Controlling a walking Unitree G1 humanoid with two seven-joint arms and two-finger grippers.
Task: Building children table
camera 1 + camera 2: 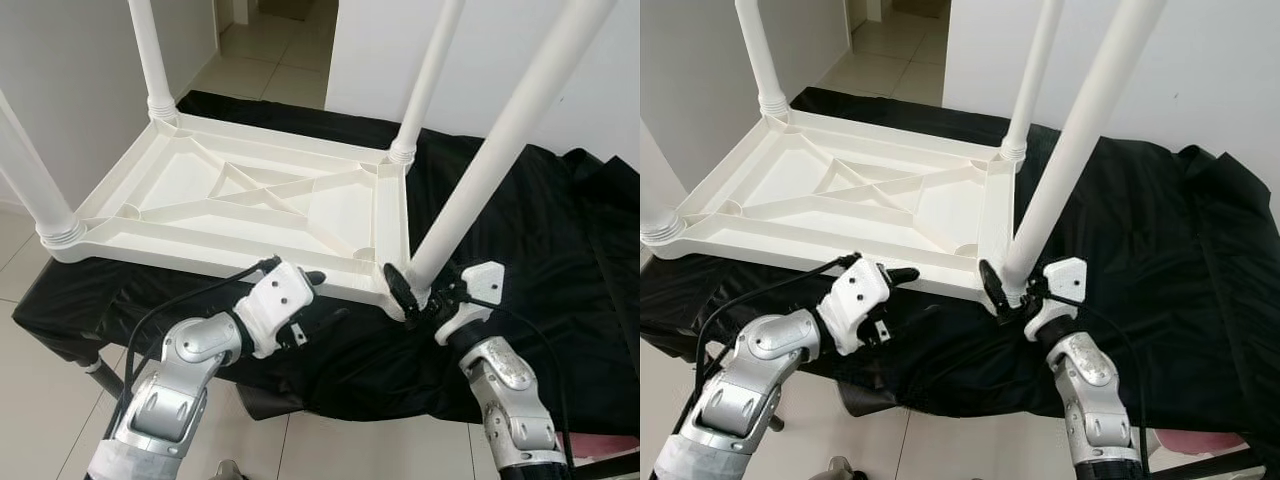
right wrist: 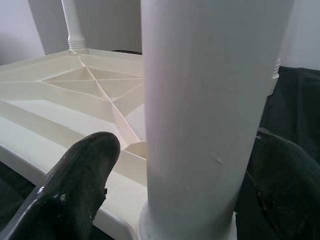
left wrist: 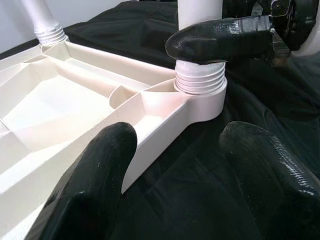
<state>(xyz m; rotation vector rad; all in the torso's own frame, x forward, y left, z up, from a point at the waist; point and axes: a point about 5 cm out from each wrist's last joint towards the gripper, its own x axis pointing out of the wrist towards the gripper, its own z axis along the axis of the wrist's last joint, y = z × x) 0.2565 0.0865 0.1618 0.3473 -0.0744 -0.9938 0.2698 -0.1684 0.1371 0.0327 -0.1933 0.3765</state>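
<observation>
An upturned white tabletop (image 1: 250, 200) is lying near the black-draped counter's (image 1: 560, 300) front edge. Right claw (image 1: 418, 296) is pinching its near leg (image 1: 490, 160); left claw (image 1: 308, 290) is hovering spread beside.

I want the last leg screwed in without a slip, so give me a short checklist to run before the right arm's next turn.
1. Right tool around the near-right leg, a finger on each side just above its base: ok.
2. Firm grip on that leg: cannot tell; contact is unclear in the right wrist view.
3. Leg seated in its corner socket: ok; only moulded ribs show above the socket.
4. Left tool open at the tabletop's near edge, not gripping it: not ok if it should steady it.
5. Other three legs standing in their sockets: ok.
6. Black cloth lies under the tabletop: ok.
</observation>
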